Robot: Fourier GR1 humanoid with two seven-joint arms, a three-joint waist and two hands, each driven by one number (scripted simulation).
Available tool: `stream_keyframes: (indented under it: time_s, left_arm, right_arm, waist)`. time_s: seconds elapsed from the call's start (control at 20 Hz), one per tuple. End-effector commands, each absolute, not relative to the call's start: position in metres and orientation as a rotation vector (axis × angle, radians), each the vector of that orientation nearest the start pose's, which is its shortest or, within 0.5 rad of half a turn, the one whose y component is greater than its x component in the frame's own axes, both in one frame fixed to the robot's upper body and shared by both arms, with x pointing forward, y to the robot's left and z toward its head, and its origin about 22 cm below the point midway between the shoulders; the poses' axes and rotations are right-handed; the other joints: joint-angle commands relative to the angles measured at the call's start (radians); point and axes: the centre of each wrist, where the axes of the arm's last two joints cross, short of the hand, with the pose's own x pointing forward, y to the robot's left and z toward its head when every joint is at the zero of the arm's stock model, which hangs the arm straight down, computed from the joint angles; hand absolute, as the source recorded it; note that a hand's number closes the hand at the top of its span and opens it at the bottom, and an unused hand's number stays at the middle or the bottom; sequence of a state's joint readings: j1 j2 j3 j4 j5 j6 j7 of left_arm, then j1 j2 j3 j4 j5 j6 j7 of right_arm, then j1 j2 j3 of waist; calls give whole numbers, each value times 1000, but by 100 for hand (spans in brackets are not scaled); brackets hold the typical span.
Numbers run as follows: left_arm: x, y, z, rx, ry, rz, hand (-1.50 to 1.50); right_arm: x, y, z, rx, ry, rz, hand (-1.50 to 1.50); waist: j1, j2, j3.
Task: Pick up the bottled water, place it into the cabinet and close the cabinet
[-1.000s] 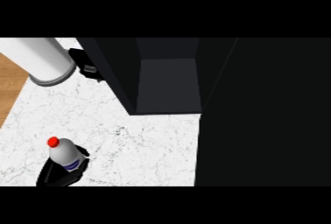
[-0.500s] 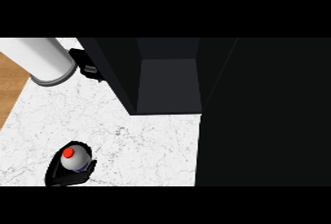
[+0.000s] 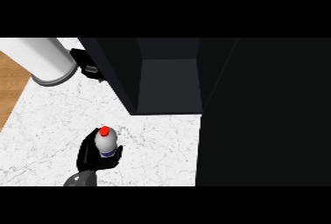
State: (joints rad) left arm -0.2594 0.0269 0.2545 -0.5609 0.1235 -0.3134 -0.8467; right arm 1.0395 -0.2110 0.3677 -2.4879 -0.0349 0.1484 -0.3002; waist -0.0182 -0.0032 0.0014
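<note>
Wraps the left robot hand [image 3: 88, 158], black and glossy, round the bottled water [image 3: 107, 143], fingers curled about its lower body. Holds it near upright, low on the left of the view, above the white marbled counter [image 3: 51, 118]. Shows a rounded pale bottle with a dark label band and a small red cap [image 3: 104, 130]. Stands open beyond it: the dark boxy cabinet [image 3: 168, 83], flat matt walls, grey inner panel. Keeps bottle and cabinet apart. Rests a black object at the cabinet's upper left edge, by a smooth pale cylinder. Edges the counter with warm wood [image 3: 13, 83] at far left.
</note>
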Motion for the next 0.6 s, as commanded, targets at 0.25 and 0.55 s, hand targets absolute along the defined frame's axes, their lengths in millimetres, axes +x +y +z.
stream_keyframes:
  time_s: [0.25, 0.55]
  left_arm:
    - [275, 197, -128, -375, -1666, 265, 150]
    - [290, 158, -83, -368, -1671, 196, 150]
  right_arm:
    - [26, -230, 127, 180, -1826, 42, -150]
    - [27, -221, 116, 174, -1823, 49, -150]
  waist:
    - [3, -3, -1]
    - [4, -5, -1]
